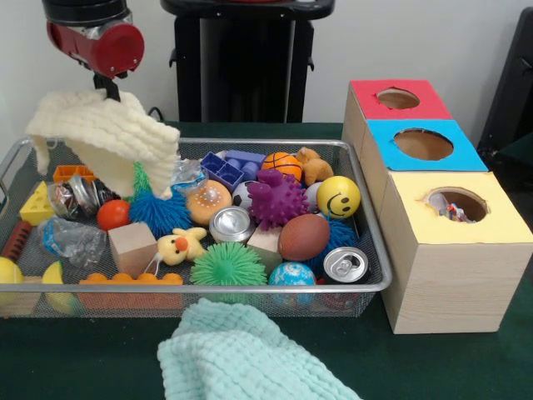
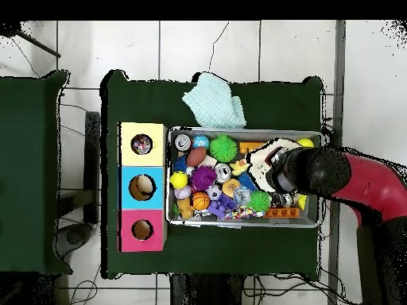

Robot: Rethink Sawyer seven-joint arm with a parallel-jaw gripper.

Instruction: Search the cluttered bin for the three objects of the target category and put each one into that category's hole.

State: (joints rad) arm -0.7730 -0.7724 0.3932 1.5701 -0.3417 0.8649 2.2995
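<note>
A: Bin point(image 1: 379, 287) first, packed with toys and cans; why's the cream waffle cloth point(image 1: 104, 137) in the air?
B: Gripper point(image 1: 107, 90) is pinching it, probably lifting it off to uncover what's below.
A: Mint-green cloth point(image 1: 241, 354)?
B: Lies outside, at the front rim.
A: Dotted bags?
B: One shows inside the yellow-topped hole point(image 1: 456, 204); can't pick out others among the clutter.

The red and black arm point(image 1: 93, 37) hangs raised, its end effector point(image 1: 107, 93) visible.
</note>
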